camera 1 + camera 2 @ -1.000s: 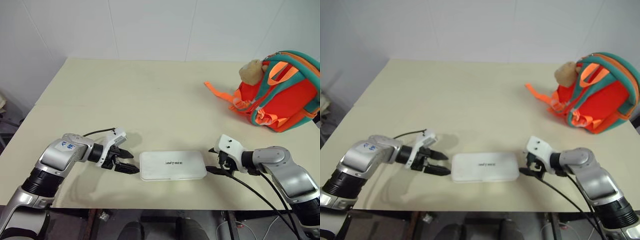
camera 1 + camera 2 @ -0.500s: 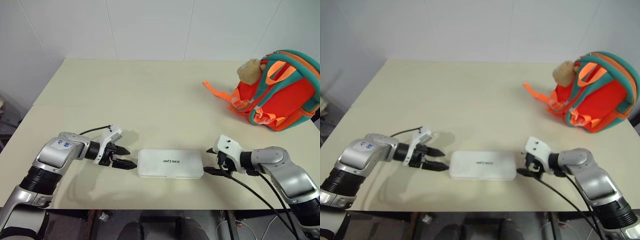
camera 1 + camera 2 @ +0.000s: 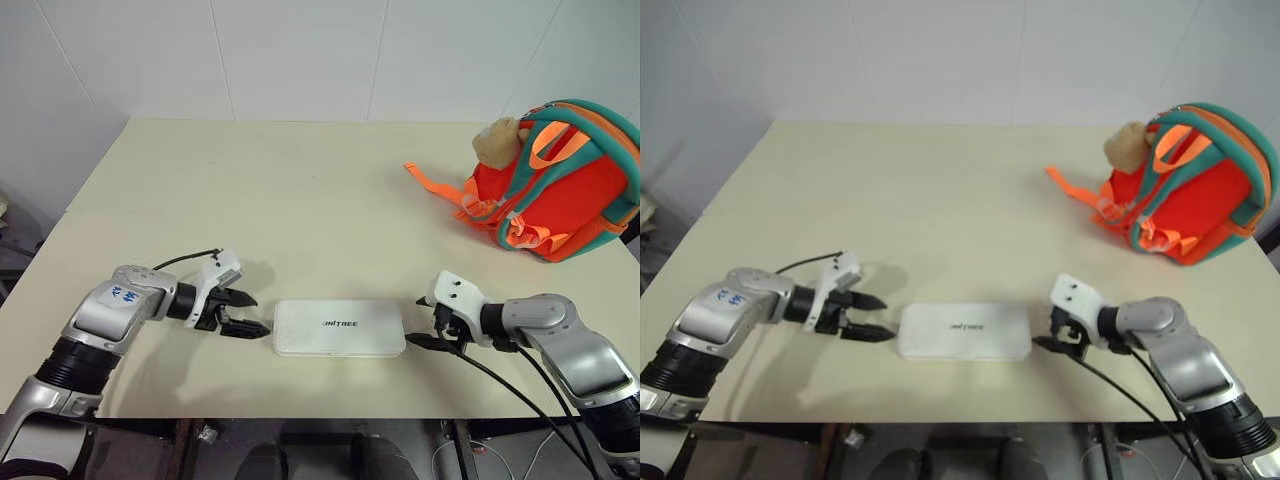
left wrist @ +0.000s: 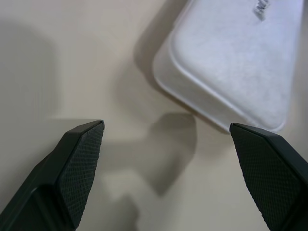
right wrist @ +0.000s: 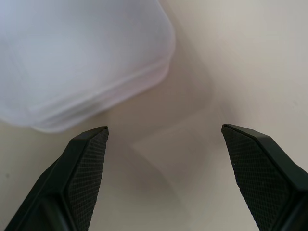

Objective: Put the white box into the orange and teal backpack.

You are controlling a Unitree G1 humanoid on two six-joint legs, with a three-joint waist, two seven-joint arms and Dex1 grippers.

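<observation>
Left eye view, white box (image 3: 340, 328) between hands

"UNITREE" on the white box (image 3: 340, 328)

White box (image 3: 340, 328): smooth matt plastic, faint sheen. Desk (image 3: 300, 190): pale, smooth, matt laminate look. Orange and teal backpack (image 3: 560, 180): woven cloth, webbing straps. Plush toy (image 3: 497, 140): fuzzy tan pile. Fingertips (image 4: 79, 159): black, finely knurled, matt.
</observation>
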